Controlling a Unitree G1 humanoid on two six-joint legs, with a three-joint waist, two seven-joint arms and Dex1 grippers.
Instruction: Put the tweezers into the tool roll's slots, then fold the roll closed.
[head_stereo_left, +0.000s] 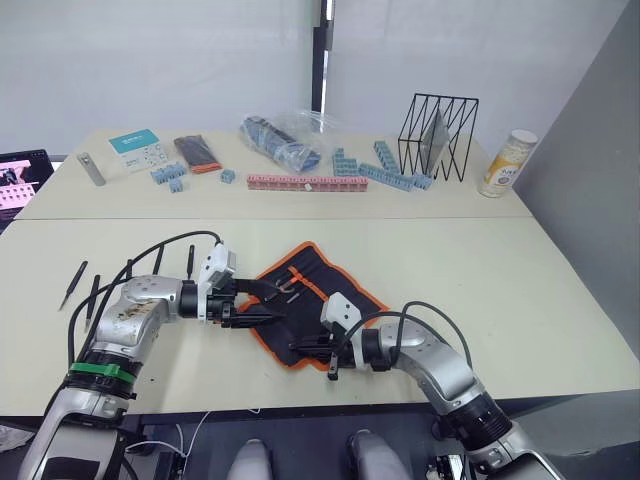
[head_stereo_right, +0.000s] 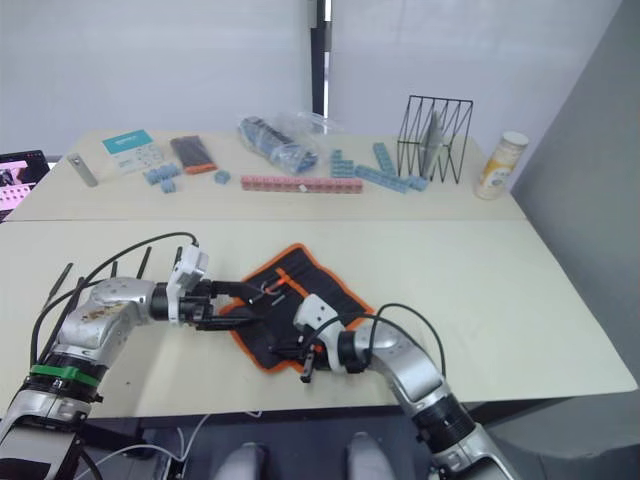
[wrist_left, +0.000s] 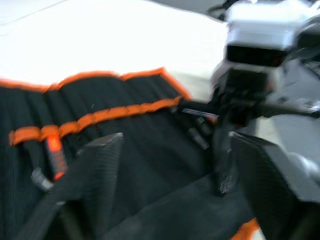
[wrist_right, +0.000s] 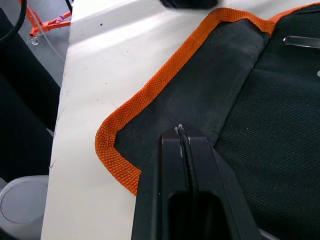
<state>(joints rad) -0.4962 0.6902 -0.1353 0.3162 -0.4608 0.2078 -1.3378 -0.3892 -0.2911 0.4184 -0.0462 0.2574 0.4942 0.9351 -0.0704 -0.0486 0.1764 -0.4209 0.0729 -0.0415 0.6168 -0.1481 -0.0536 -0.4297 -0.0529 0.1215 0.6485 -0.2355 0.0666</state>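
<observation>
The tool roll (head_stereo_left: 305, 300) lies open at the bench's (head_stereo_left: 520, 280) near middle, spare tweezers (head_stereo_left: 75, 283) well apart at nine o'clock. The right gripper (wrist_right: 181, 137), jaws shut on one tweezer, hovers over the roll's near corner; the left gripper (head_stereo_left: 262, 303), jaws spread, moves above the fabric. Loading seems underway; next, the tip needs aligning with the slots (head_stereo_left: 290, 290).

One tool roll (head_stereo_left: 310, 300). Five loose tweezers (head_stereo_left: 73, 283) on table at left, maybe more hidden by arm. One wire rack (head_stereo_left: 437, 135). One bottle (head_stereo_left: 507, 163). One plastic bag (head_stereo_left: 285, 135). One grey bar (head_stereo_left: 92, 169).
</observation>
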